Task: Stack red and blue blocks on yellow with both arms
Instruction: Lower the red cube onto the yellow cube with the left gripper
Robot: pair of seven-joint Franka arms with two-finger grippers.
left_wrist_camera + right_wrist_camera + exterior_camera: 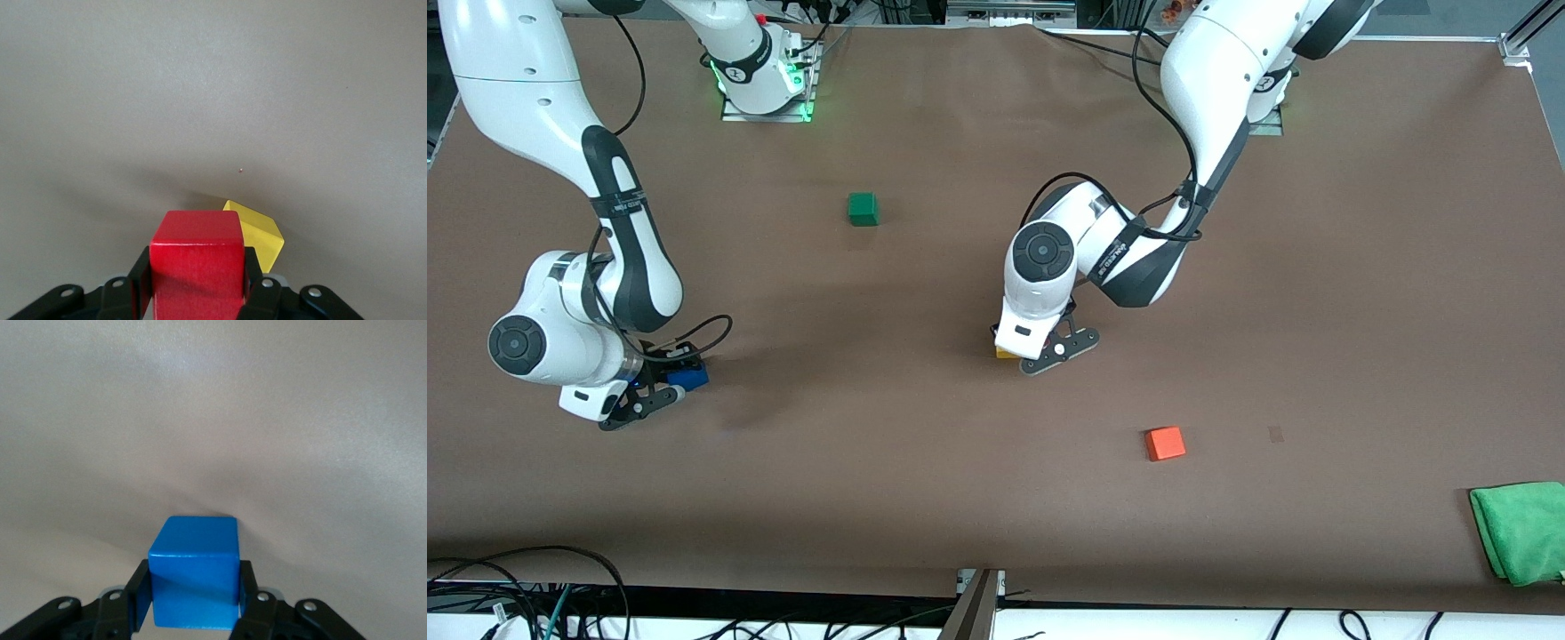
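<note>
The left gripper [197,293] is clamped on the red block [197,263], one finger on each side, so it can set the block down flat. It holds the red block right over the yellow block [257,237], which sits on the table [960,498] near the middle. In the wrist view, yellow peeks out from under red, a bit turned, so I think the two are not lined up just right yet. The right gripper [193,617] is squeezed on the blue block [195,573], low at the table and well away from yellow, toward the right arm's end. I think blue goes on after red, so this arm may have to wait its turn. A green block [863,208] sits farther from the front camera than yellow. An orange block [1165,443] sits nearer to it than yellow. A green cloth [1520,529] lies at the left arm's end. There are no boxes or bowls here, so nothing is inside anything.
</note>
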